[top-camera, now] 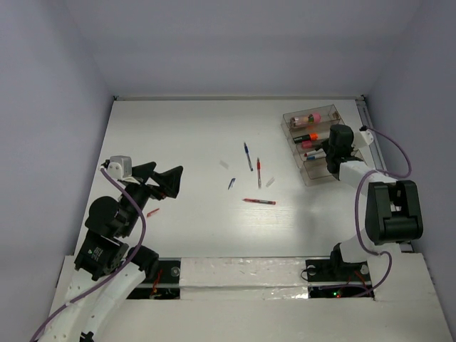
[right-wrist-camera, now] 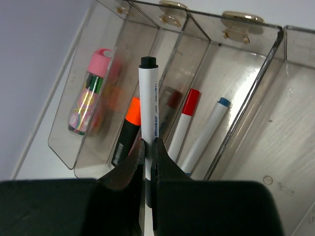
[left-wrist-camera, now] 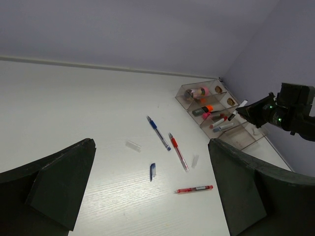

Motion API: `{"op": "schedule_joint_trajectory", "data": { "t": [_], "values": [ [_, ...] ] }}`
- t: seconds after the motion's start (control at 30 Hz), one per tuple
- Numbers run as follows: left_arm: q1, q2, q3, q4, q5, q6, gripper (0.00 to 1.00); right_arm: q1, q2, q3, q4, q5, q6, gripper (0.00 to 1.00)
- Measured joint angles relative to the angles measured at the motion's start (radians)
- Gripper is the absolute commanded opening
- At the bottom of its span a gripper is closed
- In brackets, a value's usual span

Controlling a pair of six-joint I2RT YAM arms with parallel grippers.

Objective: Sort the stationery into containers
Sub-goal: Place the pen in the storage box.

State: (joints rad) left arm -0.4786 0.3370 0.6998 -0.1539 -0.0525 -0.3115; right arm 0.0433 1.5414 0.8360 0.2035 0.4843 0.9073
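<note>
White marker (right-wrist-camera: 149,103) — clamped between right jaws — above organiser (right-wrist-camera: 250,93).

White arms (top-camera: 89,308) carry black joints (top-camera: 394,210), purple cables (top-camera: 145,231), black fingers (left-wrist-camera: 59,184).

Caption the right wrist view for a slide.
Right gripper holds a white black-capped marker over the clear organiser.

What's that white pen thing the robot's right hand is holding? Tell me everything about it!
It is a white marker with a smooth, plastic-looking barrel, a black cap on its far end and small blue print along its side. The right gripper is shut on its middle, so it sticks out on both sides of the jaws. It hangs above the clear organiser, over the middle compartments. Only the gripper seems to touch it.
</note>
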Motion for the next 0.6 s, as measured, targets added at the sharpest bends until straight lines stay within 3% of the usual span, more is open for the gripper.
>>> {"op": "schedule_joint_trajectory", "data": {
  "t": [0.1, 0.37, 0.6],
  "values": [
    [0.000, 0.000, 0.000, 0.000, 0.000, 0.000, 0.99, -0.011, 0.021, -0.016, 0.018, -0.016, 0.035, 0.03],
    [0.001, 0.005, 0.000, 0.000, 0.000, 0.000, 0.99, -0.011, 0.023, -0.073, 0.060, -0.042, 0.086, 0.50],
    [0.006, 0.020, 0.000, 0.000, -0.004, -0.002, 0.99, -0.011, -0.022, -0.080, 0.060, -0.075, 0.036, 0.53]
  ]
}}
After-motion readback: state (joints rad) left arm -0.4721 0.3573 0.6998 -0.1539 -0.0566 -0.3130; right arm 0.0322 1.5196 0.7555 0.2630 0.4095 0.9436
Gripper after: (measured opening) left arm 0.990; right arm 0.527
